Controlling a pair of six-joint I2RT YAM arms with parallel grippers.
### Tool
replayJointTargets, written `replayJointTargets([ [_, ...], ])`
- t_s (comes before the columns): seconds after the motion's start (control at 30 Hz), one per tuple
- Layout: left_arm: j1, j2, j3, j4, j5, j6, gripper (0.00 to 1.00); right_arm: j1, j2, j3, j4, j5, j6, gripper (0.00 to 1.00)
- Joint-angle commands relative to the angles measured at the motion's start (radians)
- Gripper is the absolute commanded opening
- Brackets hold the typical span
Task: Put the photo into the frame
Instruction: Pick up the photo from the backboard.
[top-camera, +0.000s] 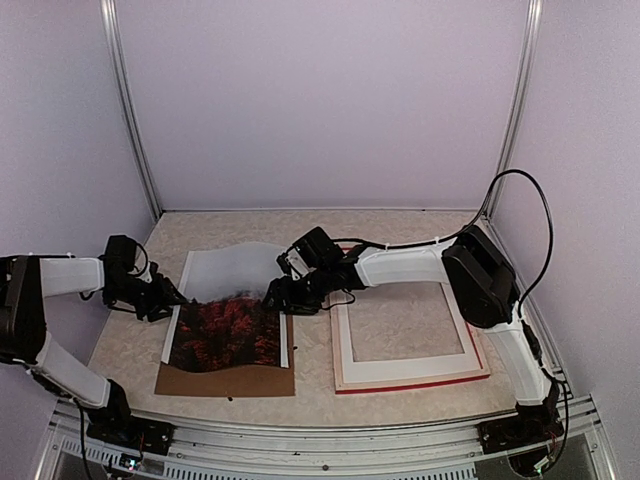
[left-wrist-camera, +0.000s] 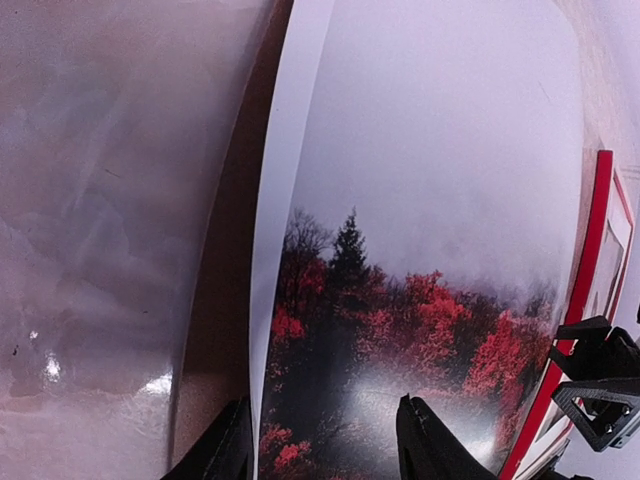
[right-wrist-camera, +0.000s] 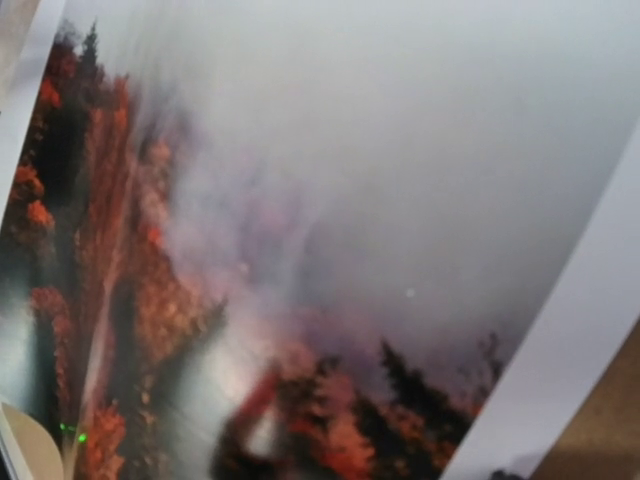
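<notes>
Top external: the photo (top-camera: 228, 325) sits left of centre, red foliage toward the lower edge and mist toward the top. It lies over the brown board (top-camera: 225, 380).
Photo shape: its misty end bows upward.
Frame (top-camera: 410, 371): right of centre, flat on the table (top-camera: 312, 350), pale wood up, with red showing along its lower edge. It is apart from the photo.
Left gripper (top-camera: 168, 298): at the photo's left edge.
Right gripper (top-camera: 275, 297): at the photo's right edge, between photo and frame.
Left wrist: the fingers (left-wrist-camera: 425, 445) stand apart at the bottom of the picture, with the photo (left-wrist-camera: 420, 250) between them. A white strip (left-wrist-camera: 285, 200) runs beside the photo; I cannot tell whether it is border or mat. The frame's red edge (left-wrist-camera: 585, 270) is at the far right, with the right gripper (left-wrist-camera: 600, 385) in front of it.
Right wrist: the photo (right-wrist-camera: 330, 200) fills the picture and is blurred. The claw's own fingers are not clear, so I cannot tell whether it is apart or together.
Surroundings: a black cable (top-camera: 540, 220) loops above the right arm.
</notes>
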Motion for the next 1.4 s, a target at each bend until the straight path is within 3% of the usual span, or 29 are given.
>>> replayJointTargets([
  [0.0, -0.025, 0.001, -0.008, 0.016, -0.008, -0.015, 0.48, -0.019, -0.022, -0.046, -0.069, 0.042, -0.024, 0.72],
  [0.2, -0.071, 0.003, -0.042, 0.074, -0.01, -0.08, 0.47, -0.034, -0.035, -0.056, -0.081, 0.043, -0.04, 0.72],
  [0.47, -0.075, -0.02, -0.104, 0.168, 0.005, -0.14, 0.34, -0.054, -0.064, -0.098, -0.08, 0.053, -0.053, 0.72],
  [0.97, -0.127, -0.04, -0.191, 0.304, 0.038, -0.185, 0.22, -0.065, -0.07, -0.109, -0.116, 0.058, -0.085, 0.72],
  [1.27, -0.127, -0.118, -0.205, 0.327, 0.044, -0.179, 0.0, -0.073, -0.069, -0.107, -0.145, 0.066, -0.112, 0.72],
  [1.37, -0.128, -0.119, -0.203, 0.327, 0.047, -0.177, 0.0, -0.072, -0.066, -0.109, -0.145, 0.063, -0.114, 0.72],
])
